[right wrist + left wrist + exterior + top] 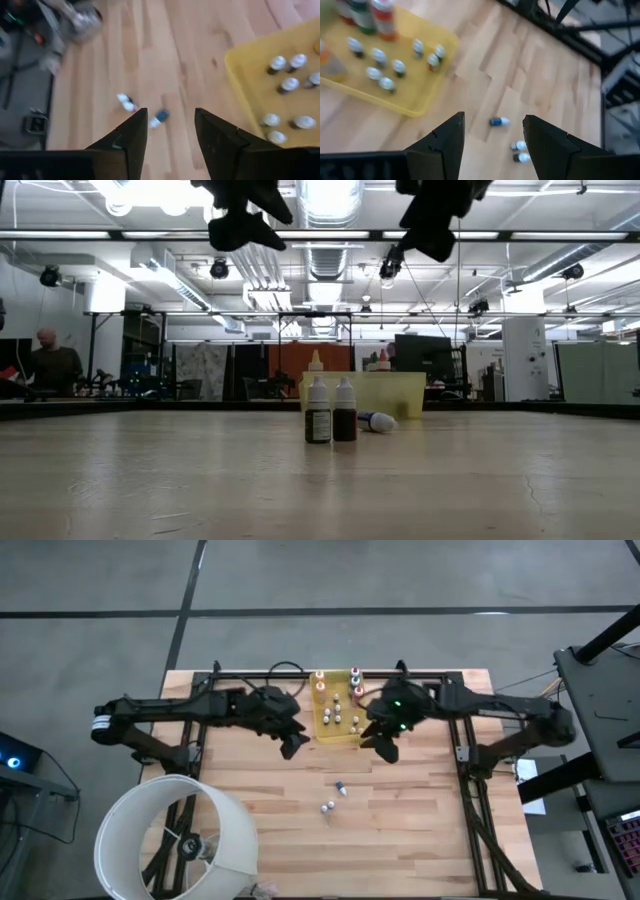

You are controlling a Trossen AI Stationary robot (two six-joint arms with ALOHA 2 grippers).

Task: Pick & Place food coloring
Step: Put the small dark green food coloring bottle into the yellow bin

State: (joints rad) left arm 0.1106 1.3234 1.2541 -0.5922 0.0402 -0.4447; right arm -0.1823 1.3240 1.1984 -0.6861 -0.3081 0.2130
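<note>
Two small dark-bodied, white-capped food coloring bottles (318,412) (344,412) stand upright side by side on the table, also visible in the high view (327,807). A blue bottle with a white cap (341,788) lies on its side just beyond them (499,121) (159,118). Several more bottles stand in the yellow tray (337,722) at the far middle of the table. My left gripper (293,745) hangs open in the air left of the tray. My right gripper (385,748) hangs open right of it. Both are raised above the table (240,225) (435,225).
A white round lampshade-like ring (175,835) sits over the table's near left corner. The dark metal frame (470,800) runs along the table's sides. Bare wood (400,830) stretches around the loose bottles. A person (50,365) sits far off in the room.
</note>
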